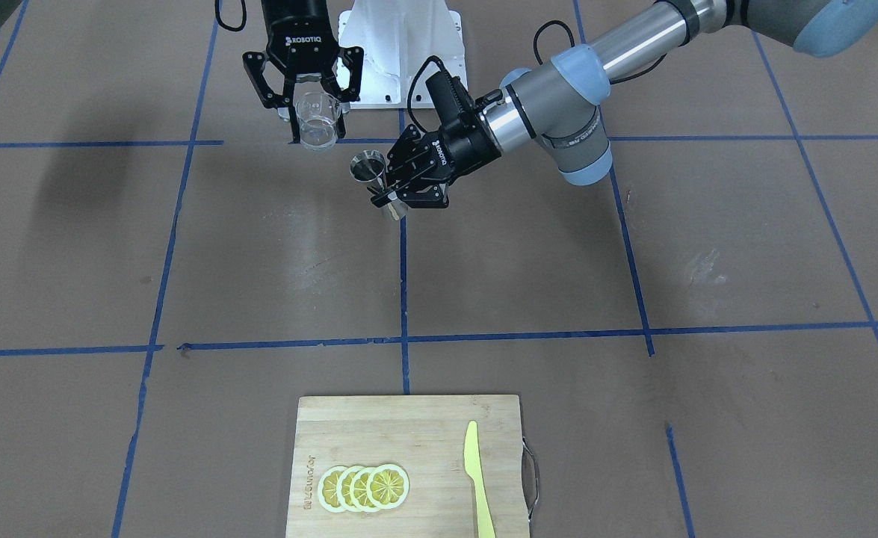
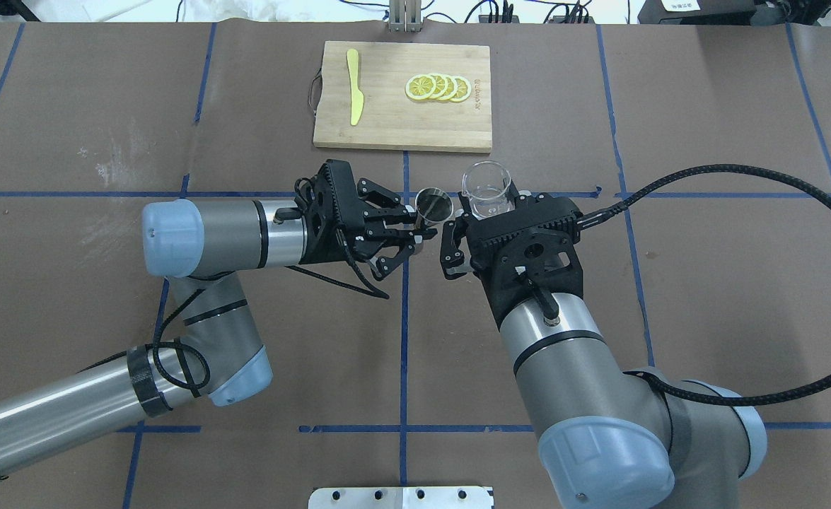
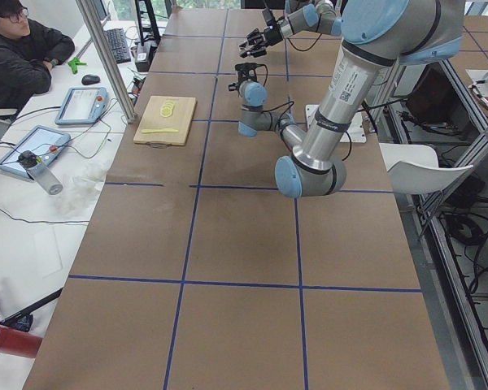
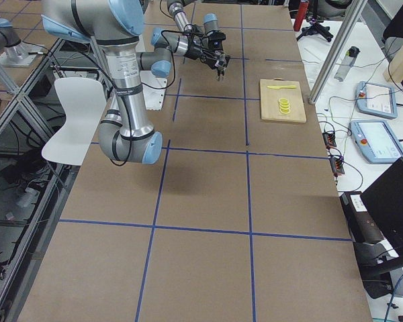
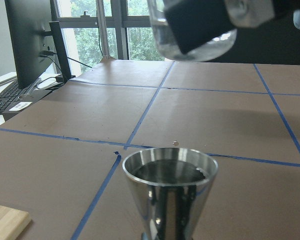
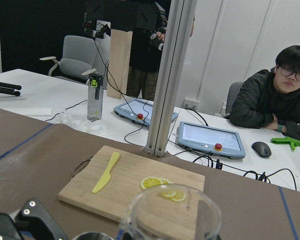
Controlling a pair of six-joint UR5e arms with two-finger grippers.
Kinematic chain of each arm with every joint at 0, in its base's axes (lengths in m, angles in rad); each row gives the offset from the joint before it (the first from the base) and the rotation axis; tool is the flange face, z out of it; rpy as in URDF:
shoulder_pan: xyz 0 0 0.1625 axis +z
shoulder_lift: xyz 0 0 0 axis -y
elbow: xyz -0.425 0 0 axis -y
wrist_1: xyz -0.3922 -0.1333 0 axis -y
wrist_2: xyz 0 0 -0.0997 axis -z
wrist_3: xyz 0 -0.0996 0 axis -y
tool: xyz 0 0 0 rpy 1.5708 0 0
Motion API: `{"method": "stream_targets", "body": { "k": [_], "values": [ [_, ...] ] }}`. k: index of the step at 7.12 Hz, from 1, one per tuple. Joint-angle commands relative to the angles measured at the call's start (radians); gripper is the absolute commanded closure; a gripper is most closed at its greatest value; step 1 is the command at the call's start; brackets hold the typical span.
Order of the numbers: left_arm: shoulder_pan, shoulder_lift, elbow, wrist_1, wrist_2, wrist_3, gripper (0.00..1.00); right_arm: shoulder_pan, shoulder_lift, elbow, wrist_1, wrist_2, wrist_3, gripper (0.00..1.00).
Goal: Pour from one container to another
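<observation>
Above the brown desk (image 2: 68, 106), our left jaws grip a shiny metal cone cup (image 2: 433, 205) upright beside the clear glass beaker (image 2: 486, 187) our right jaws grip. We think nothing is poured yet.

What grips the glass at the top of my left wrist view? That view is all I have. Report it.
Observer: The right tool is shut on it. It is a clear glass beaker.
Operator: Report its tilt.
Observer: In the front-facing view it is upright, mouth up, and sits beside the jigger, not touching it.
Operator: Say what lies further out on the table.
Observer: A cutting board with four lemon slices and a yellow knife.
</observation>
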Motion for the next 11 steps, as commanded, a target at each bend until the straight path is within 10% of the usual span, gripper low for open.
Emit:
{"method": "stream_targets", "body": {
  "k": [1,8,11],
  "values": [
    [-0.061,0.051,-0.051,0.0,-0.001,-0.055,1.0,0.002,-0.002,-0.002,0.0,0.0,0.0,1.0],
    [-0.255,0.406,-0.294,-0.011,0.003,-0.28,1.0,0.0,-0.002,-0.003,0.0,0.0,0.0,1.0],
    [-0.255,0.568,-0.328,-0.185,0.279,-0.461,1.0,0.0,-0.002,-0.005,0.0,0.0,0.0,1.0]
  ]
}}
